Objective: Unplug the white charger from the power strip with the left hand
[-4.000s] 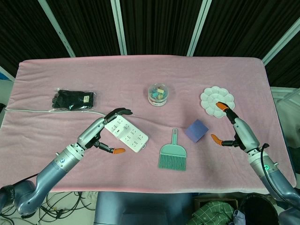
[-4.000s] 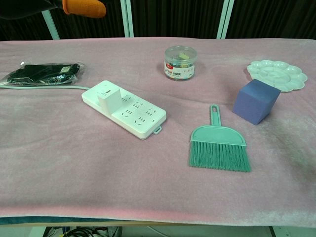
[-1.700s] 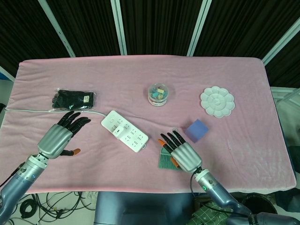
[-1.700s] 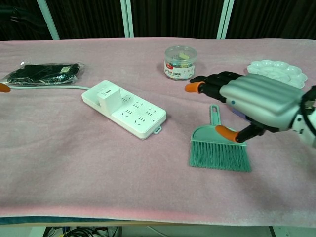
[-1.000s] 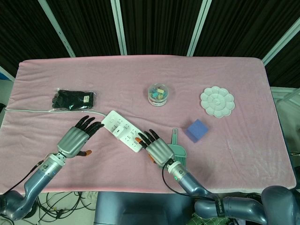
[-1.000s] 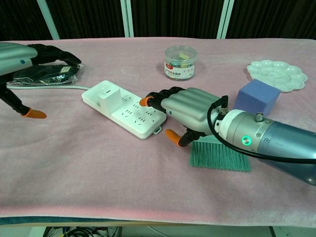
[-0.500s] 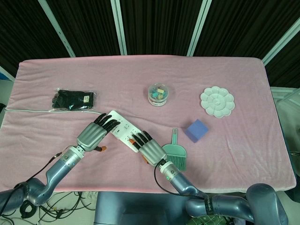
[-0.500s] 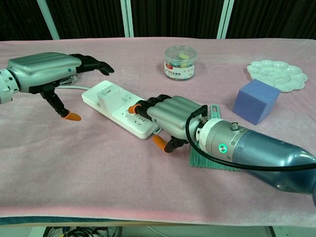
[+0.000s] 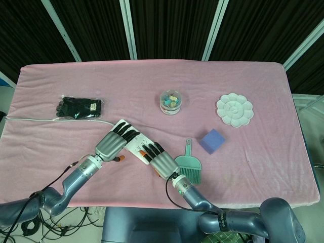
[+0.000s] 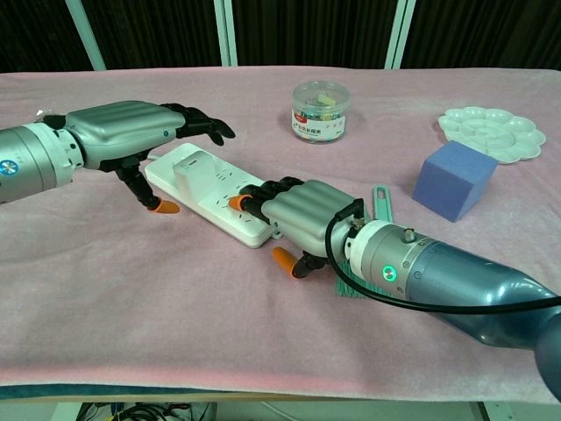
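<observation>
Both hands at the power strip (image 10: pixel 219 200), charger still plugged in.

White charger (image 10: pixel 191 170) upright in the strip's left end on the pink desk (image 10: pixel 131 289). Left hand (image 10: pixel 131 132) poised over that end, fingers spread, grasping nothing, thumb down beside the strip. Right hand (image 10: pixel 298 215) laid flat on the strip's other end, fingers extended, holding nothing. Green brush (image 9: pixel 188 169) just beside the right wrist.

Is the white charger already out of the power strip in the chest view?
No: the charger stands plugged into the strip, with the left hand above it and not holding it.
</observation>
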`<state>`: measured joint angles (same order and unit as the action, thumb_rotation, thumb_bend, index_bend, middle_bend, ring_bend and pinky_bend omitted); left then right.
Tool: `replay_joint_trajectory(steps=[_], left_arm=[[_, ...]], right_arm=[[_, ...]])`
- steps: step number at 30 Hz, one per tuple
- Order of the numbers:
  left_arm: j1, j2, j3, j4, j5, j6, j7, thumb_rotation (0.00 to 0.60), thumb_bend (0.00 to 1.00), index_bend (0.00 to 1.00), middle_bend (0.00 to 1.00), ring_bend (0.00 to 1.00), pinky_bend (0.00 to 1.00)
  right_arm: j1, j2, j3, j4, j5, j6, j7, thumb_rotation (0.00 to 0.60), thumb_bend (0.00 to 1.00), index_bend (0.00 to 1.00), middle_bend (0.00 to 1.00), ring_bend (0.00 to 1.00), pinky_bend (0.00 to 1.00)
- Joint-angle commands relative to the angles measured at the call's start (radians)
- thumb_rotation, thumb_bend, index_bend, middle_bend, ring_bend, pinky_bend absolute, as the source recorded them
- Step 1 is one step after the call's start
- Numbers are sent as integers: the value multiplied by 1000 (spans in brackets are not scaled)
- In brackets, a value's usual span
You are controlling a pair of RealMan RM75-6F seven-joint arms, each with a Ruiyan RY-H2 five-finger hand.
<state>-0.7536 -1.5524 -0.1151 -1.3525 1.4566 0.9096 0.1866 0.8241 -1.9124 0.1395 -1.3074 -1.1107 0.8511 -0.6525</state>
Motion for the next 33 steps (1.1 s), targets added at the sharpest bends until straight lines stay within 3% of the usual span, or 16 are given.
replay_joint_trajectory(steps=[1, 6, 17, 33], left_arm=[[-14, -12, -8, 10, -13, -13, 11, 600, 199, 123, 175, 0, 0], [-40, -26, -11, 32, -30, -42, 44, 600, 254, 180, 218, 0, 0], [-51, -35, 22, 82, -38, -63, 64, 600, 254, 212, 233, 0, 0], [-57, -78, 31, 154, 2, -5, 10, 600, 254, 299, 311, 0, 0]], right_arm=[[1, 0, -3, 0, 2, 0, 1, 600, 540, 54, 49, 60, 54], [0, 3, -9, -2, 2, 9, 4, 600, 541, 54, 49, 60, 54], [3, 12, -17, -10, 8, 17, 0, 600, 541, 54, 49, 60, 54], [4, 6, -26, -3, 16, 26, 0, 600, 541, 54, 49, 60, 54]])
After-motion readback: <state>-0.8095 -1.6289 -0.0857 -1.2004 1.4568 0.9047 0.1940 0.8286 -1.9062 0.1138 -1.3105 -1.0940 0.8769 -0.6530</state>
